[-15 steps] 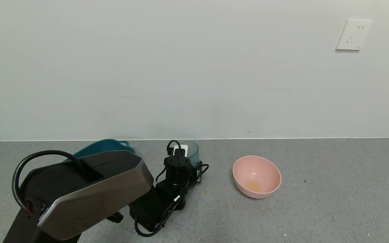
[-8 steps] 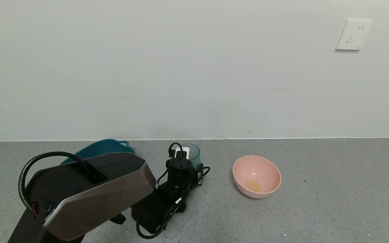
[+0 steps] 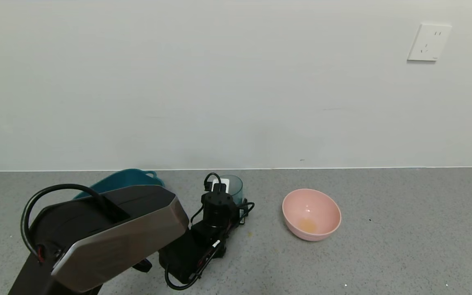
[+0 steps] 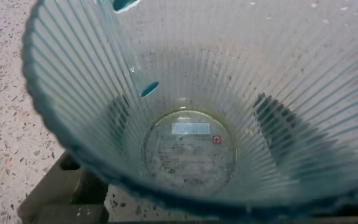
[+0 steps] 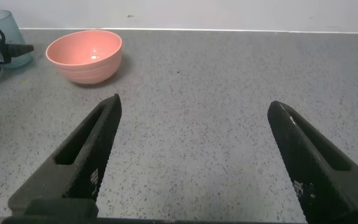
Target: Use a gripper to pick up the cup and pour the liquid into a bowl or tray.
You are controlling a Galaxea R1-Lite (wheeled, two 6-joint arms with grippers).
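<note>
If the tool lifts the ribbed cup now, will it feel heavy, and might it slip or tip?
The cup looks empty in the left wrist view, with its bare bottom showing, so it is probably light. Its thin clear ribbed walls suggest plastic that may flex under pressure. The ribs may help against slipping. Being light and taller than wide, it might tip easily.

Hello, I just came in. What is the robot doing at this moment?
The left gripper is at the pale blue-green cup, which stands upright on the grey counter. The left wrist view looks down into the cup: it holds no orange liquid. The teal tray lies beside it, mostly hidden by the arm. The pink bowl on the other side of the cup has a small orange-yellow puddle at its bottom. The right gripper is open, well above the counter, away from these things.
</note>
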